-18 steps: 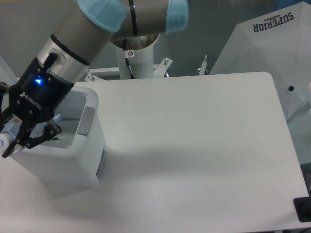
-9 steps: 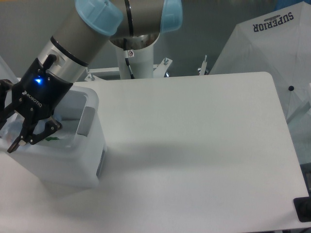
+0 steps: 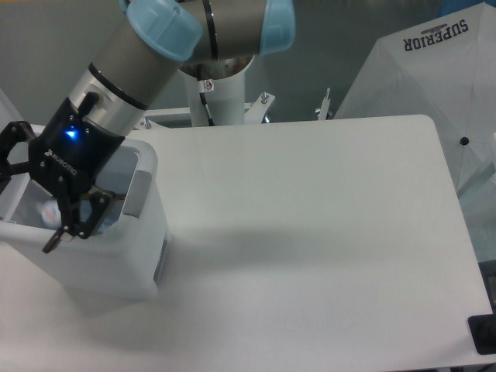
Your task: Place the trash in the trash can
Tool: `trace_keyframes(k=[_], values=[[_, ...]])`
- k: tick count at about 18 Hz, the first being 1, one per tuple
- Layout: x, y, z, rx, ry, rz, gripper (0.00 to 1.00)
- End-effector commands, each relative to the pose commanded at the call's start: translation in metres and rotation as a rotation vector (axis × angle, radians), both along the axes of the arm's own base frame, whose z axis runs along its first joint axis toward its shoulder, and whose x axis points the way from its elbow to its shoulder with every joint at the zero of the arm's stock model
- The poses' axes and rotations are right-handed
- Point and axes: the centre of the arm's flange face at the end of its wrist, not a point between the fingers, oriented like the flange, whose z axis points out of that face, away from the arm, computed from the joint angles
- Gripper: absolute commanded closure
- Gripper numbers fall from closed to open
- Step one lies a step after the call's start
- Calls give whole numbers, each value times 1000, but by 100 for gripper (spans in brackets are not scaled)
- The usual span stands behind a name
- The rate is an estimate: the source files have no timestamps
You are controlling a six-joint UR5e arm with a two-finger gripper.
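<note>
**Jaws spread over the open bin**

The jaws [image 3: 31, 203] hang apart above the bin [image 3: 116, 256], holding nothing, so anything let go falls straight inside. Below and between them a pale bottle [image 3: 50, 209] with a blue bit lies in the bin. The packet I cannot pick out. The tabletop [image 3: 310, 232] beside the bin carries no trash, so the task looks nearly finished.

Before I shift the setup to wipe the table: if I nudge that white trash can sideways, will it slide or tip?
Probably slide. The trash can is boxy with a broad base flat on the table, so tipping seems unlikely. It looks like thin plastic, likely light. Push low and mind the gripper over its opening.
</note>
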Motion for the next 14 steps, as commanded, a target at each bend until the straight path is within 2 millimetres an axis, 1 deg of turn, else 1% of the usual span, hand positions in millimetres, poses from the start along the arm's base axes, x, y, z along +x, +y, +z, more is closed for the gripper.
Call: trace_keyframes(k=[2, 6, 8, 11, 14], values=[[-11, -4, 5, 8, 7, 18, 0], [-45, -18, 13, 20, 18, 74, 0], [-66, -28, 14, 22, 20, 108, 0], [-102, -47, 13, 22, 29, 164, 0], [-133, -67, 13, 46, 130, 158, 0]])
